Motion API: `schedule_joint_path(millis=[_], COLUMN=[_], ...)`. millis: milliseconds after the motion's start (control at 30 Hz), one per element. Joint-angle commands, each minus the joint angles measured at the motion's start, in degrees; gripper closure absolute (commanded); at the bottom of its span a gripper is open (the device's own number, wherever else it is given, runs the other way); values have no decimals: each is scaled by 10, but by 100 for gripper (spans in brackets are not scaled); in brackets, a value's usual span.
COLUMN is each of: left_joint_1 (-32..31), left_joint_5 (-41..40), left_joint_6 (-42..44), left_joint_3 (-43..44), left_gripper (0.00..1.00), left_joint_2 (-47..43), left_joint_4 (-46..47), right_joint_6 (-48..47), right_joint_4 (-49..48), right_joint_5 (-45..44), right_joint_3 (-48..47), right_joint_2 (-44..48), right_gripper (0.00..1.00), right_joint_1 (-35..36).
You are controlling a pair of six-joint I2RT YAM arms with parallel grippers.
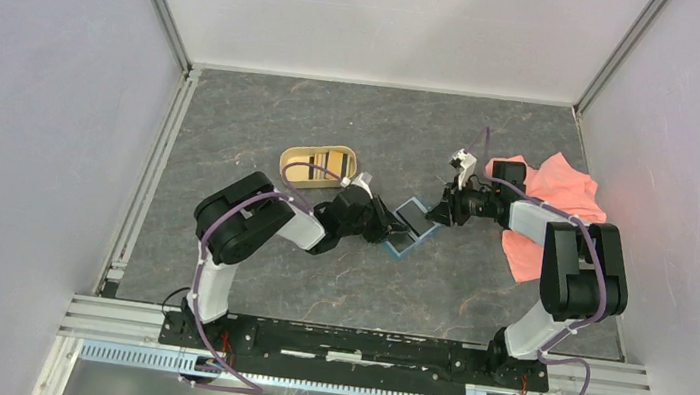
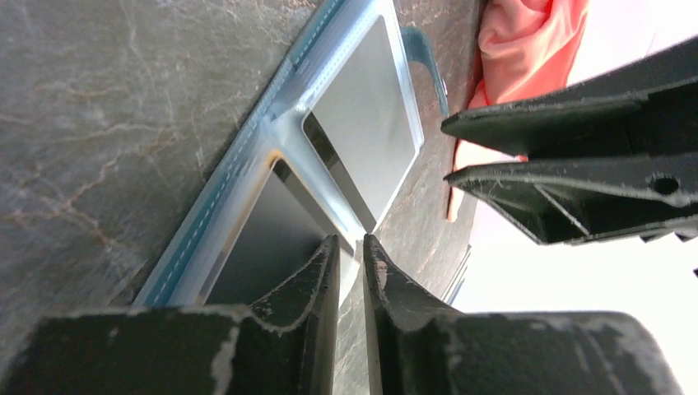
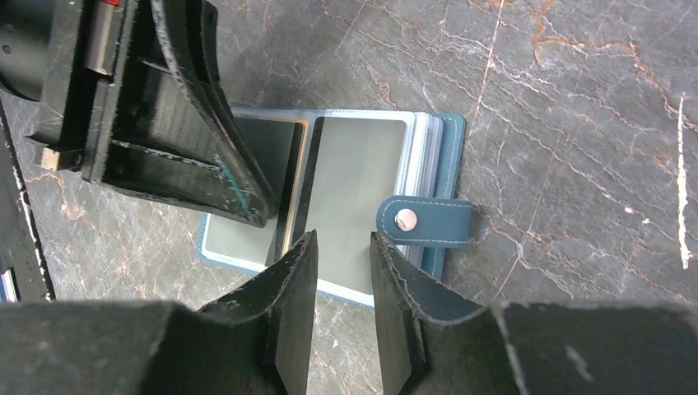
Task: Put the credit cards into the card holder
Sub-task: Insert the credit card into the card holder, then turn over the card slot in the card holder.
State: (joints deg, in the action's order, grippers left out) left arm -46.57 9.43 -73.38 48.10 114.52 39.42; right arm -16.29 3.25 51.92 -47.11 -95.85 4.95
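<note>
Teal card holder (image 3: 354, 185) lay open between both grippers.
I had the left gripper (image 2: 351, 247) nearer, jaws barely parted beside the dark card (image 3: 290, 189); the right gripper (image 3: 342, 240) hovered above, jaws apart, empty.

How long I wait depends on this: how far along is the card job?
Done: the wallet lies open, one dark card seemingly part-way into a pocket. In hand: nothing clearly gripped; left end effector and right end effector sit at the wallet. Remaining: more cards in the tray.
</note>
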Motion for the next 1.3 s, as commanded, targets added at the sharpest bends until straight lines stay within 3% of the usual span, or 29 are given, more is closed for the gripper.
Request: schedule_joint_path(millis=[0,233,467,500,533,633,667,800,967,1267], left_joint_1=[2,-1,-5,-5,-5,-2,4,50,59,55], left_joint_5=[6,-51,-153,-175,-199,-289,-294,-212,-134,-41], left_joint_6=[65,193,373,390,403,415,414,365,314,234], left_joint_3=[-25,-91,-166,-176,-188,-235,-250,-284,-283,-260], left_gripper=[76,73,71,68,57,3,1,0,1,15], left_joint_2=[-56,-190,-397,-426,-454,-512,-524,-533,-473,-338], left_joint_4=[43,-4,-69,-78,-82,-71,-62,-23,4,86], right_joint_6=[10,20,16,16,14,6,4,-8,-12,-22], right_joint_4=[6,24,34,35,37,45,47,62,67,77], right_joint_5=[17,20,11,10,7,-5,-10,-32,-55,-60], right_joint_3=[-21,-35,-43,-44,-45,-50,-52,-60,-62,-66], right_joint_2=[-5,-9,-22,-24,-25,-26,-28,-38,-44,-50], right_gripper=[64,64,60,60,59,57,56,55,55,55], right_joint_1=[-7,-8,-8,-8,-8,-7,-7,-8,-8,-8])
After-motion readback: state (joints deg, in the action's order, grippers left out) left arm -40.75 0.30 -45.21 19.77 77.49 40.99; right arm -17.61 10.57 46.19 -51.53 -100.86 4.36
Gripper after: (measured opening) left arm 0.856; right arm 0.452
